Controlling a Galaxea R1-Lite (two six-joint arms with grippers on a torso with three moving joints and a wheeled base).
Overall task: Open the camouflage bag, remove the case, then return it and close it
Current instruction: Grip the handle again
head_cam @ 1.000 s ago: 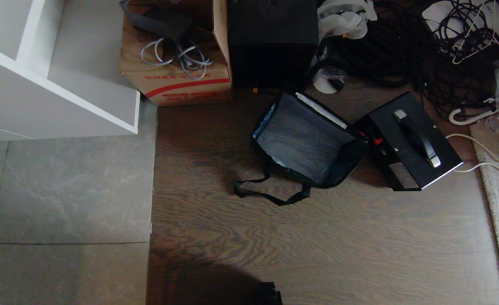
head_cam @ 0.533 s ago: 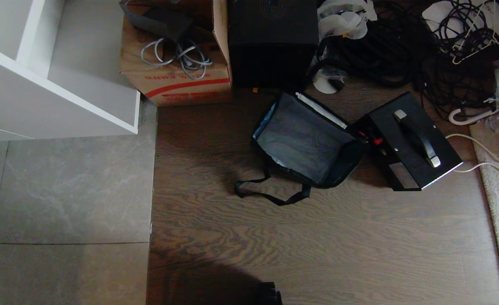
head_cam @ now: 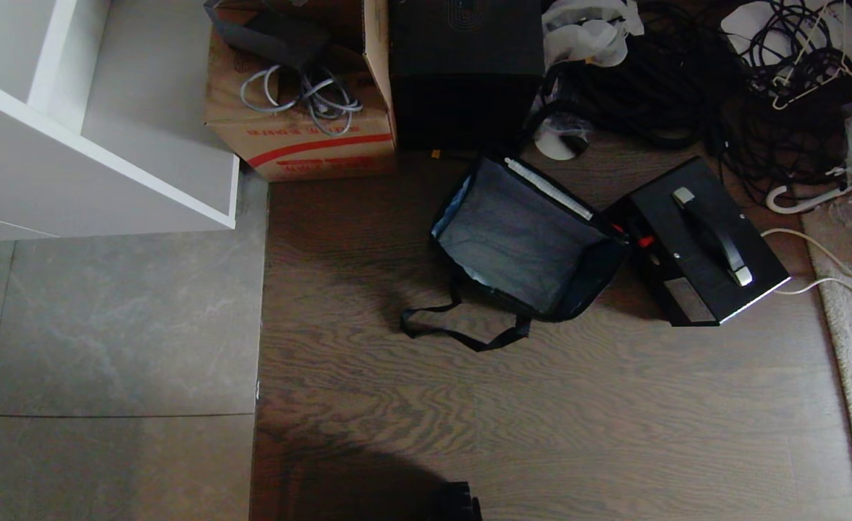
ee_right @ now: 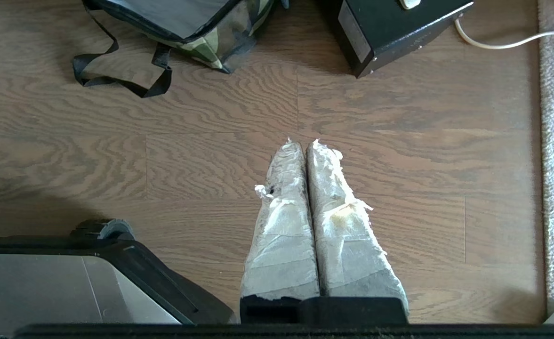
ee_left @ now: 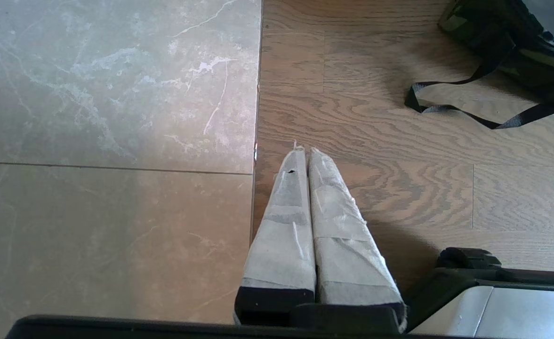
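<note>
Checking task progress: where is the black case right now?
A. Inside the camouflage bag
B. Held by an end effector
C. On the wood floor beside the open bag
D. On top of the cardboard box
C: the case stands on the wood floor next to the open, empty camouflage bag.

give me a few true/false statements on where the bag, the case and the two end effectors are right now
1. The camouflage bag lies open on the wood floor. True.
2. The case sits inside the bag. False: it stands on the floor beside the bag, on the robot's right of it.
3. The right end effector is shut and holds nothing. True.
4. The left end effector grips the bag's black strap. False: it is shut over bare floor, apart from the strap.
5. The case's handle faces up. True.
6. A cardboard box stands on top of the case. False: it stands on the floor, beyond the bag to its left.
</note>
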